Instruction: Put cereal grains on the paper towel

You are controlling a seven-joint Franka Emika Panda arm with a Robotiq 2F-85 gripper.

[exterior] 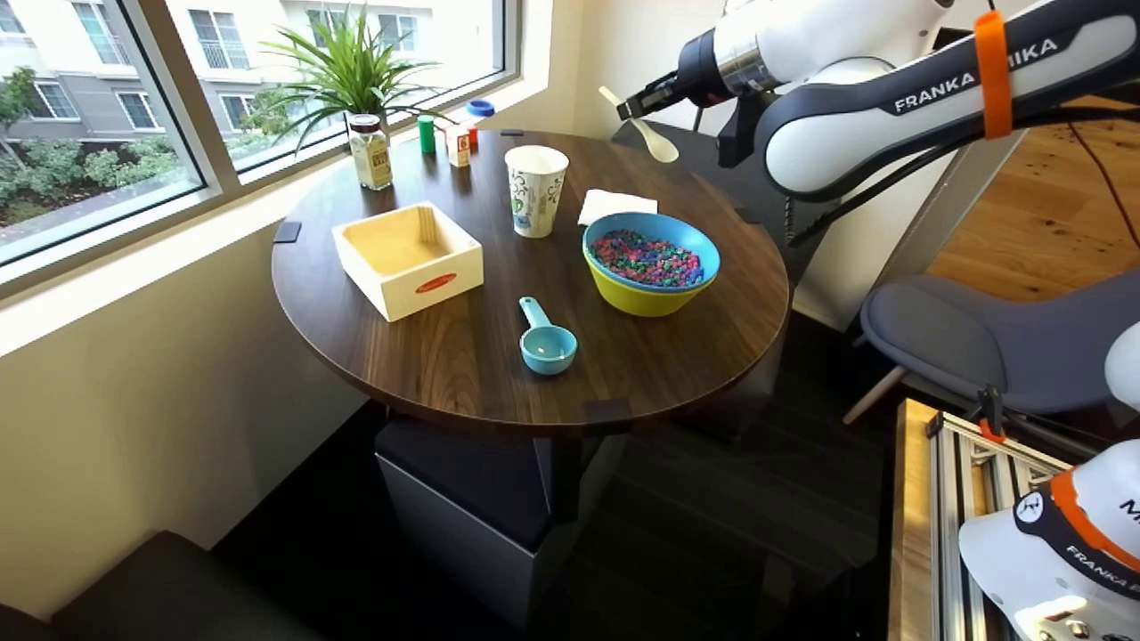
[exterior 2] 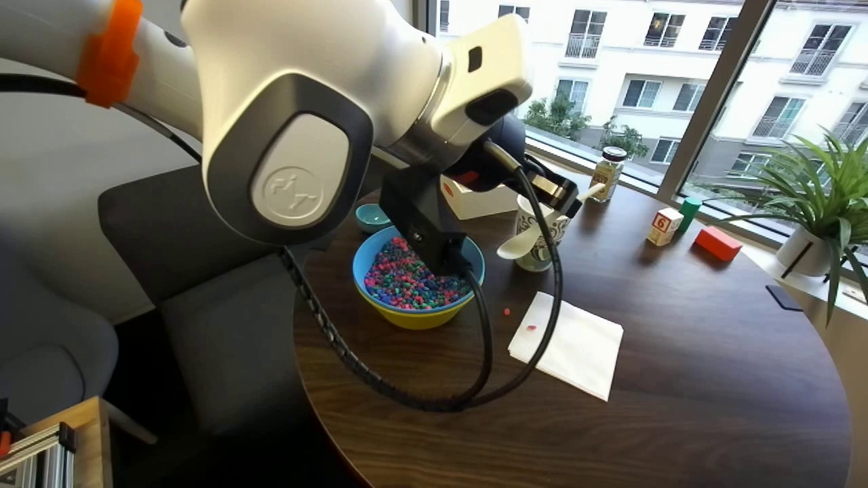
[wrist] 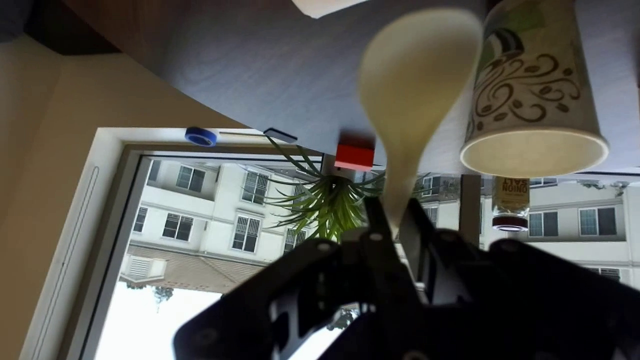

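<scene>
The cereal grains (exterior: 646, 258), tiny multicoloured bits, fill a blue bowl (exterior: 681, 230) set inside a yellow bowl; they also show in an exterior view (exterior 2: 410, 281). A white folded paper towel (exterior 2: 583, 349) lies beside the bowls. One small reddish bit (exterior 2: 531, 327) is on it, and another lies on the table (exterior 2: 506, 312). My gripper (exterior: 626, 110) is shut on the handle of a pale spoon (exterior: 660, 144), held above the table near the towel. In the wrist view the gripper (wrist: 395, 215) pinches the spoon (wrist: 415, 75); no grains show on it.
A patterned paper cup (exterior: 536, 191) stands behind the bowls, close to the spoon in the wrist view (wrist: 530, 90). A teal scoop (exterior: 547, 345), a wooden box (exterior: 436, 280), a spice jar (exterior: 370, 153) and small blocks (exterior 2: 717, 244) are on the round table. The window is behind.
</scene>
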